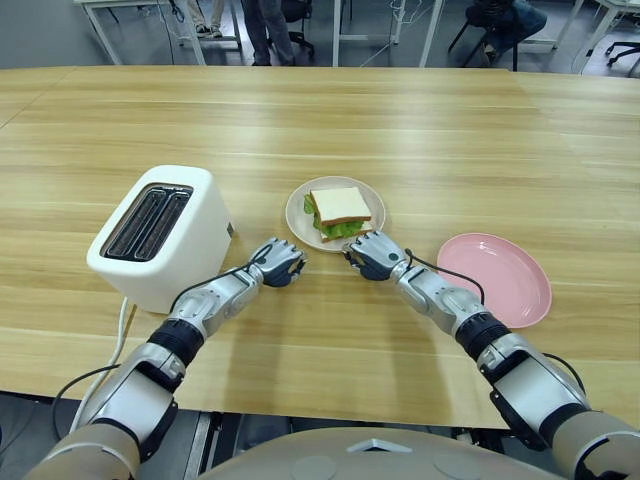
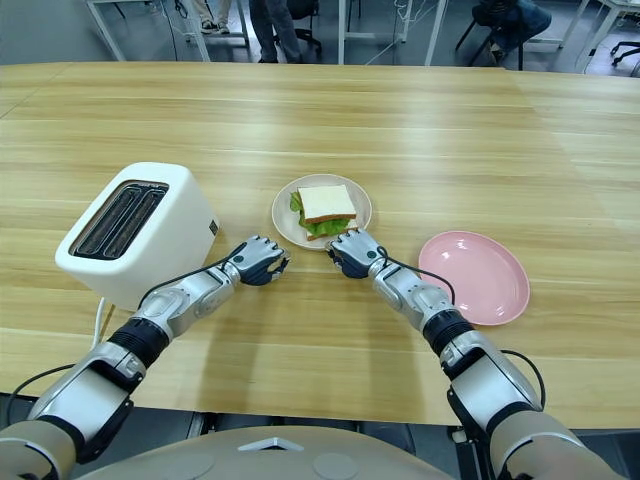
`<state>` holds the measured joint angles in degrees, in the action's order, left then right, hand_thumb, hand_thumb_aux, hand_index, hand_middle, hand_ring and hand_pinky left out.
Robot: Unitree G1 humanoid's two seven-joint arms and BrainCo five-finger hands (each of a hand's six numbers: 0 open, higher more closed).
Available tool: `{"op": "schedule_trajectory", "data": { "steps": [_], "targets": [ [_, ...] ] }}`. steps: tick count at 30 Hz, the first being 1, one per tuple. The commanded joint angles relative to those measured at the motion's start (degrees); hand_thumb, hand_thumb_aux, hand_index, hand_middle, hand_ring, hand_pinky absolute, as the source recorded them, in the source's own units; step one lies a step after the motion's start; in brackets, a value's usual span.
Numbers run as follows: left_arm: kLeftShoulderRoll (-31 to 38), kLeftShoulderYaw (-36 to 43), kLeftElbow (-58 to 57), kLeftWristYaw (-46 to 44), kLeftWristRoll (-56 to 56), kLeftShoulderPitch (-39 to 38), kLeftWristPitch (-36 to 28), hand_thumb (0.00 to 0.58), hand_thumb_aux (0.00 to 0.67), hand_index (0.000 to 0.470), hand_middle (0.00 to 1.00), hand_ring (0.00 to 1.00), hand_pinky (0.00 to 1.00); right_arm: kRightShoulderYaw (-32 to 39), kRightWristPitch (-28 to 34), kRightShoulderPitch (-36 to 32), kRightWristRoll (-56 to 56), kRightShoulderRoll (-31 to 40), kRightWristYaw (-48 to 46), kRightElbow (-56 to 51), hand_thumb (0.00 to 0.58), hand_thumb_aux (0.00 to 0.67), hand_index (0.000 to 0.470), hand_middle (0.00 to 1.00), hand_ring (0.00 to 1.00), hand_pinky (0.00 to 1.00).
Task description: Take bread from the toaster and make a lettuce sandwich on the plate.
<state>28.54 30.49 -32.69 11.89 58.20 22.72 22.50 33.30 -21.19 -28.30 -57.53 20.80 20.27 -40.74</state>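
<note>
1 sandwich (image 1: 340, 208) complete on the plate (image 1: 295, 213), final step; my left hand (image 1: 278, 263) and right hand (image 1: 374, 255) near the plate's front rim, fingers curled, empty; next, I judge, withdraw without nudging.

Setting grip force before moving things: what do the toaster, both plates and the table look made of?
Toaster: cream matte shell, rounded corners, probably plastic or painted metal.
Sandwich plate: beige, faint sheen, ceramic or melamine, cannot tell.
Pink plate: smooth, even colour, likely plastic.
Table: light wood or laminate, visible grain and plank seams, satin.
</note>
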Motion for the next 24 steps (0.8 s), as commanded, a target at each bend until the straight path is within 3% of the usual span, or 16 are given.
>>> {"op": "schedule_trajectory", "data": {
  "steps": [1, 2, 3, 4, 5, 6, 13, 18, 24],
  "targets": [
    [2.35, -2.26, 8.55, -0.56, -4.75, -5.8, 1.39, 0.578, 0.628, 0.431, 0.71, 0.71, 0.71, -0.89, -3.73, 5.33, 5.03, 2.32, -3.1, 7.59, 0.58, 0.67, 0.46, 1.0, 1.0, 1.0],
    [2.75, -3.73, 11.62, -0.92, -7.28, -7.94, 1.89, 0.527, 0.468, 0.321, 0.4, 0.4, 0.4, -2.03, -5.2, 7.44, 8.29, 2.7, -4.42, 10.25, 0.58, 0.67, 0.46, 1.0, 1.0, 1.0],
    [2.99, -5.39, 14.6, -1.44, -10.18, -10.21, 2.47, 0.527, 0.468, 0.321, 0.4, 0.4, 0.4, -3.25, -6.52, 9.66, 11.74, 3.11, -5.91, 13.35, 0.58, 0.67, 0.46, 1.0, 1.0, 1.0],
    [3.02, -7.37, 17.77, -1.86, -13.63, -12.75, 2.96, 0.0, 0.0, 0.0, 0.0, 0.0, 0.0, -4.56, -8.26, 12.25, 16.16, 3.55, -7.82, 16.98, 0.58, 0.67, 0.46, 0.99, 0.99, 0.99],
    [2.72, -9.38, 20.55, -2.33, -17.36, -15.13, 3.49, 0.0, 0.0, 0.0, 0.0, 0.0, 0.0, -6.09, -9.69, 14.88, 20.94, 3.56, -9.49, 20.59, 0.316, 0.218, 0.15, 0.55, 0.55, 0.55],
    [2.04, -11.18, 22.93, -3.17, -21.72, -17.38, 4.09, 0.0, 0.0, 0.0, 0.0, 0.0, 0.0, -7.37, -10.76, 17.4, 25.84, 3.41, -11.51, 23.9, 0.0, 0.0, 0.0, 0.02, 0.02, 0.02],
    [-7.95, -16.36, 37.18, -8.61, -51.73, -30.53, 9.81, 0.0, 0.0, 0.0, 0.0, 0.0, 0.0, -13.12, -11.76, 35.27, 59.02, -0.73, -22.18, 43.1, 0.0, 0.0, 0.0, 0.0, 0.0, 0.0],
    [-13.33, -16.47, 41.56, -11.82, -62.14, -38.21, 14.44, 0.0, 0.0, 0.0, 0.0, 0.0, 0.0, -16.68, -16.71, 42.17, 65.4, -3.71, -25.16, 42.61, 0.0, 0.0, 0.0, 0.0, 0.0, 0.0],
    [-13.82, -16.76, 41.02, -17.1, -65.05, -44.18, 17.63, 0.0, 0.0, 0.0, 0.0, 0.0, 0.0, -19.14, -23.39, 47.72, 65.24, -6.3, -28.37, 39.16, 0.0, 0.0, 0.0, 0.0, 0.0, 0.0]
  ]
}}
